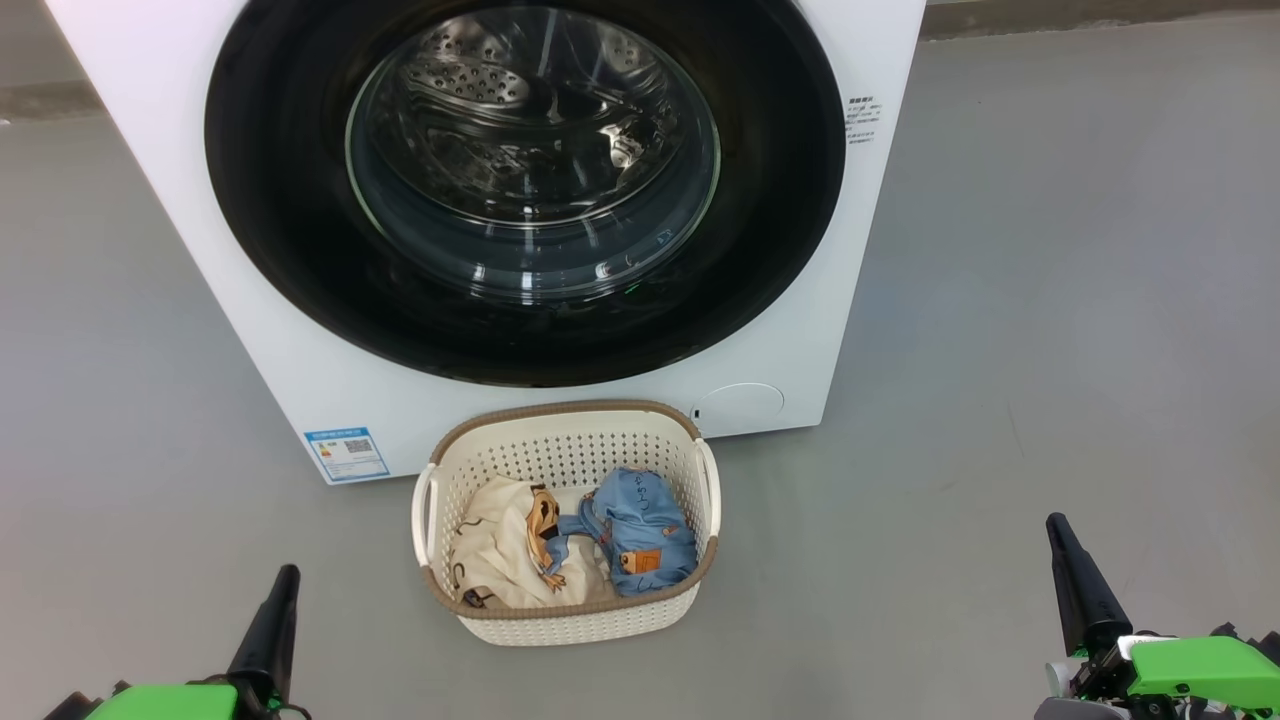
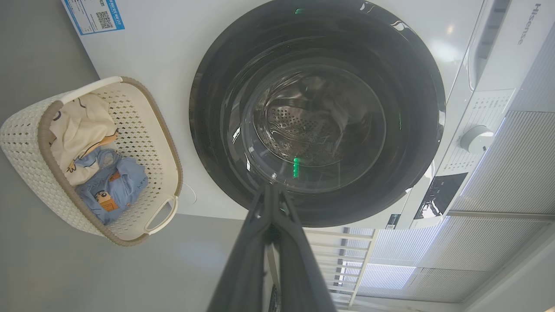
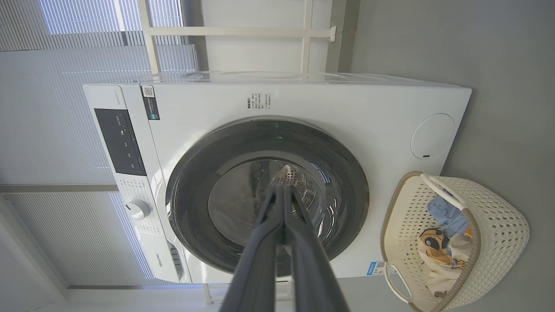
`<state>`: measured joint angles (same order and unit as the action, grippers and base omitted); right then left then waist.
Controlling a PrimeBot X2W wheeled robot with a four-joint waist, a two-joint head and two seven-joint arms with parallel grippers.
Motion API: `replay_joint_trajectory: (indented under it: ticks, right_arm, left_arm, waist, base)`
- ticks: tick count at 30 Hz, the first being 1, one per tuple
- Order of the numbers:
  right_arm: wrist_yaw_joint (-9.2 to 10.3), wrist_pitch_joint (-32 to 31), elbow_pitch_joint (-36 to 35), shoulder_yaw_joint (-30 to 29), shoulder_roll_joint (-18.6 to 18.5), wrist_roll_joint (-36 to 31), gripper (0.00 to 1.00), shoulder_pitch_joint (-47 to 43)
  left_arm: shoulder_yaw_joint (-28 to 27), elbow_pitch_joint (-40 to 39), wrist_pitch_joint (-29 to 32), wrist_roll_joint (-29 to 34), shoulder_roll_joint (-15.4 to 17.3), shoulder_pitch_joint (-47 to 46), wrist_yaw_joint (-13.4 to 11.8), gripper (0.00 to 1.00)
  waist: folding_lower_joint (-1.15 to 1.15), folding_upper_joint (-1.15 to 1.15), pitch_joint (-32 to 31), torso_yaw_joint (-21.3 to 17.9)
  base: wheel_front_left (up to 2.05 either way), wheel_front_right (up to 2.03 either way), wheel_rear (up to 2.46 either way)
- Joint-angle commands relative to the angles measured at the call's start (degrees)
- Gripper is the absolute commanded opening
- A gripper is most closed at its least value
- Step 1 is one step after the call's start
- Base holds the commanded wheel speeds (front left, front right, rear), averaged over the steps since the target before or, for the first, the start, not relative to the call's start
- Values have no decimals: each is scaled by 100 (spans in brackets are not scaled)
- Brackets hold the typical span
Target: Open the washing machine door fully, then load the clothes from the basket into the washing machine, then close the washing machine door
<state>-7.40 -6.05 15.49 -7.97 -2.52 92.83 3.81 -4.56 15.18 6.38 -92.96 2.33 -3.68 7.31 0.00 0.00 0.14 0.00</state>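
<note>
The white washing machine [image 1: 300,360] stands ahead with its round black-rimmed door [image 1: 270,220] slightly ajar; the steel drum shows through the glass. On the floor in front sits the cream basket [image 1: 570,620] holding the clothes: a cream-beige garment [image 1: 495,560] and a light blue one [image 1: 640,535]. My left gripper [image 1: 285,575] is shut and empty at the lower left, well short of the basket. At the lower right my right gripper [image 1: 1057,525] is shut and empty too. In the left wrist view the shut fingertips [image 2: 271,190] point at the door [image 2: 208,108]. The right wrist view has the right gripper [image 3: 282,190] before the door [image 3: 186,190].
Bare grey floor [image 1: 1050,300] spreads on both sides of the machine. A blue label [image 1: 345,455] and a round service flap [image 1: 738,408] mark the machine's lower front. The control panel [image 3: 120,141] and dial [image 3: 138,209] sit on the machine's top strip; window blinds [image 3: 43,99] hang behind.
</note>
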Motion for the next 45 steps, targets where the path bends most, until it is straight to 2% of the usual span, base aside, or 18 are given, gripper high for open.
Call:
replay_joint_trajectory:
  ticks: [1,45]
  right_arm:
    - [-9,-48,-138,139,-36,-72,0,247]
    - [-9,-46,-138,141,-36,-69,0,247]
  left_arm:
    - [-203,-107,16,86,54,-261,18,0]
    - [-200,-107,14,84,54,-261,18,0]
  waist:
    - [0,0,0,0]
    - [0,0,0,0]
  base:
    - [0,0,0]
    - [0,0,0]
